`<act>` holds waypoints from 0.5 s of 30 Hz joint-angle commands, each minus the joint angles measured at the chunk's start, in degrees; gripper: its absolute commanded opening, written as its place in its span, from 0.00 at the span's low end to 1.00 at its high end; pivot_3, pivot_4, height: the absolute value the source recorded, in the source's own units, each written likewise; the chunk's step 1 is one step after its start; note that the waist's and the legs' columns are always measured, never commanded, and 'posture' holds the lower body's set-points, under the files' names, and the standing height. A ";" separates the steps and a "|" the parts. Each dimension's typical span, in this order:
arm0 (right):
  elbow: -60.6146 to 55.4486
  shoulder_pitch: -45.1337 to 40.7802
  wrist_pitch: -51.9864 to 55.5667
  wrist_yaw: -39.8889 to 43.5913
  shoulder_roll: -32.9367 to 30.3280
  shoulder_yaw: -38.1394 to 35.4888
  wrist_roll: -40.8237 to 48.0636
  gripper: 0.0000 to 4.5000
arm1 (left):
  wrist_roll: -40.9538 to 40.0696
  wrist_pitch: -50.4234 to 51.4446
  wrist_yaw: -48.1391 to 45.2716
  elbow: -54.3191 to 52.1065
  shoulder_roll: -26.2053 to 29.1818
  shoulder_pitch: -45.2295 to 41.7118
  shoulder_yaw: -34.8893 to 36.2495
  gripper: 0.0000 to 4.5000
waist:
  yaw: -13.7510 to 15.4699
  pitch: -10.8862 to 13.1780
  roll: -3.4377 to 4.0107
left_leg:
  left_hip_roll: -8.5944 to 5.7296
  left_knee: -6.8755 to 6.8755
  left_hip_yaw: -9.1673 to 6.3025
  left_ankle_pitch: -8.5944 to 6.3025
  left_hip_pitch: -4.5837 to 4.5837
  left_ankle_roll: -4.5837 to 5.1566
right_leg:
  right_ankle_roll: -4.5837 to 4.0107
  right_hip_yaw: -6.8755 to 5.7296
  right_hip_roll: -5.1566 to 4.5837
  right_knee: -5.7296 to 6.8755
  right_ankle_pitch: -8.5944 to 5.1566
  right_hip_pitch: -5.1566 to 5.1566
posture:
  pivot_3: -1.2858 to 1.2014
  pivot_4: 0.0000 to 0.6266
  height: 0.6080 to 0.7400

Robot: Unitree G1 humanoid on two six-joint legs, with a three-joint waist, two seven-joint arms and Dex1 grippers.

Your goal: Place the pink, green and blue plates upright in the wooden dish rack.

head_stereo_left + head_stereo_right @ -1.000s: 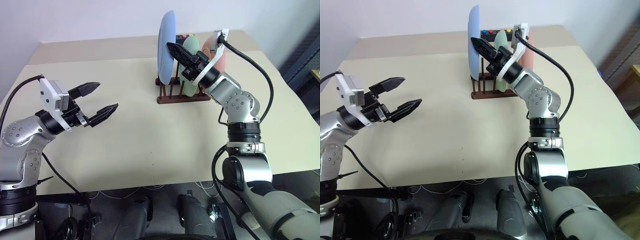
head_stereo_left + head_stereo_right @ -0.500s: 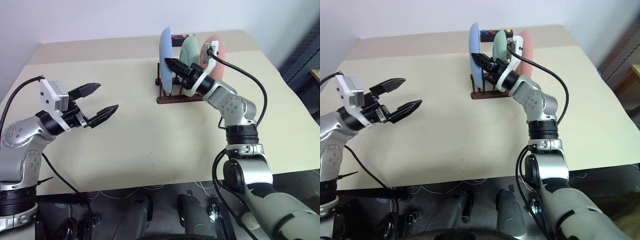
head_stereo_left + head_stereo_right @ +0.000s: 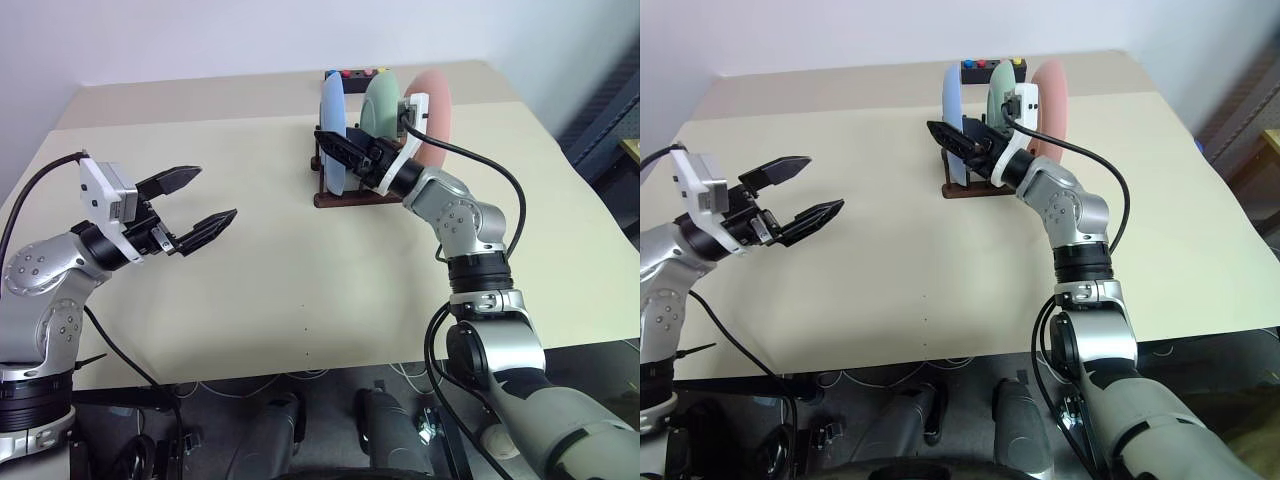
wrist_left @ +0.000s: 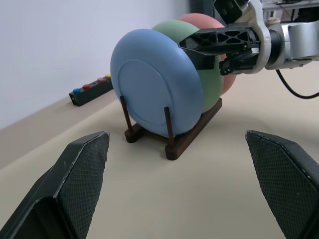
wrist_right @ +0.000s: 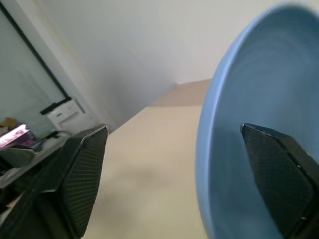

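The blue plate (image 3: 333, 130) stands upright in the left slot of the wooden dish rack (image 3: 365, 197). To the right of it stand the green plate (image 3: 383, 95) and the pink plate (image 3: 440, 100), also upright. My right gripper (image 3: 335, 145) is open, its fingers on either side of the blue plate's rim; the right wrist view shows that rim (image 5: 209, 149) between them. My left gripper (image 3: 215, 192) hovers open and empty over the left of the table, pointing toward the rack (image 4: 192, 132).
A black box with coloured buttons (image 3: 352, 74) lies just behind the rack. The beige table (image 3: 300, 280) stretches wide in front of the rack. Its far edge meets a white wall, and shelving stands off to the right.
My right arm lowered the blue plate from above the rack into the left slot, then the gripper opened and let go. The left arm stayed still.
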 commanded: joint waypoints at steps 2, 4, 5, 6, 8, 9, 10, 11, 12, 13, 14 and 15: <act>-3.90 -2.19 -4.86 1.39 -0.70 0.74 -1.95 0.99 | -0.11 -0.89 -0.04 -1.43 0.70 -0.47 0.89 1.00 | -0.01 0.00 0.00 | 0.00 0.00 0.00 0.00 0.00 0.00 | 0.00 0.00 0.00 0.00 0.00 0.00 | 0.52 0.24 1.00; -4.33 -2.13 -4.91 1.60 -0.85 0.94 -2.20 0.99 | -0.15 -0.87 -0.09 -1.42 0.70 -0.52 0.84 1.00 | -0.02 0.00 0.00 | 0.00 0.00 0.00 0.00 0.00 -0.01 | 0.00 0.00 0.00 0.00 0.00 -0.01 | 0.52 0.24 1.00; -4.66 -2.08 -4.97 1.63 -0.90 0.98 -2.27 0.99 | -0.16 -0.85 -0.09 -1.41 0.66 -0.58 0.78 1.00 | -0.02 0.00 0.00 | 0.00 0.00 0.00 0.00 0.00 -0.01 | 0.00 0.00 0.00 0.00 0.00 0.00 | 0.52 0.24 1.00; -5.00 -2.03 -5.07 1.66 -0.96 1.03 -2.35 0.99 | -0.13 -0.85 -0.06 -1.39 0.60 -0.67 0.66 1.00 | -0.02 0.00 0.00 | 0.00 0.00 0.00 0.00 0.00 -0.01 | 0.00 0.00 0.00 0.00 0.00 0.00 | 0.52 0.24 1.00; -5.79 -1.94 -5.44 1.83 -1.12 1.12 -2.55 0.99 | -0.14 -0.74 0.02 -1.45 0.54 -0.85 0.47 1.00 | 0.00 0.00 0.00 | 0.00 0.00 0.00 0.00 0.00 -0.01 | 0.00 0.00 0.00 0.00 0.00 0.00 | 0.52 0.24 1.00; -6.27 -1.88 -5.59 1.86 -1.21 1.11 -2.61 0.99 | -0.12 -0.72 0.04 -1.47 0.51 -0.91 0.37 1.00 | 0.01 0.00 0.00 | 0.00 0.00 0.00 0.00 0.00 -0.01 | 0.00 0.00 0.00 0.00 0.00 0.00 | 0.52 0.24 1.00; -6.71 -1.87 -6.02 1.52 -1.23 0.73 -2.58 0.99 | -0.11 -0.72 0.05 -1.47 0.47 -0.92 0.32 1.00 | 0.03 0.00 0.00 | 0.00 0.00 0.00 0.00 0.00 -0.01 | 0.00 0.00 0.00 0.00 0.00 0.00 | 0.52 0.24 1.00; -7.05 -1.89 -6.62 1.20 -1.19 0.21 -2.44 0.99 | -0.12 -0.74 0.03 -1.45 0.45 -0.92 0.30 1.00 | 0.03 0.00 0.00 | 0.00 0.00 0.00 0.00 0.00 -0.01 | 0.00 0.00 0.00 0.00 0.00 0.00 | 0.52 0.24 1.00; -7.25 -1.94 -7.03 0.86 -1.15 -0.36 -2.18 0.99 | -0.10 -0.78 -0.01 -1.41 0.45 -0.90 0.30 1.00 | 0.02 0.00 0.00 | 0.00 0.00 0.00 0.00 0.00 -0.01 | 0.00 0.00 0.00 0.00 0.00 0.00 | 0.52 0.24 1.00; -7.41 -1.92 -8.86 0.15 -1.08 -1.02 -2.54 0.99 | -0.05 -0.85 -0.04 -1.31 0.43 -0.94 0.25 1.00 | 0.01 0.00 0.00 | 0.00 0.00 0.00 0.00 0.00 -0.01 | 0.00 0.00 0.00 0.00 0.00 0.00 | 0.52 0.24 1.00; -7.59 -1.85 -10.60 -0.35 -0.98 -1.53 -2.83 0.99 | 0.01 -0.91 -0.07 -1.18 0.43 -1.03 0.22 1.00 | 0.03 0.00 0.00 | 0.00 0.00 0.00 0.00 0.00 -0.01 | 0.00 0.00 0.00 0.00 0.00 0.00 | 0.52 0.24 1.00; -7.81 -1.76 -11.34 -0.75 -0.93 -2.08 -2.54 0.99 | 0.08 -0.97 -0.10 -0.98 0.43 -1.24 0.13 1.00 | 0.04 0.00 0.00 | 0.00 0.00 0.00 0.00 0.00 -0.01 | 0.00 0.00 0.01 0.00 0.00 0.00 | 0.52 0.24 1.00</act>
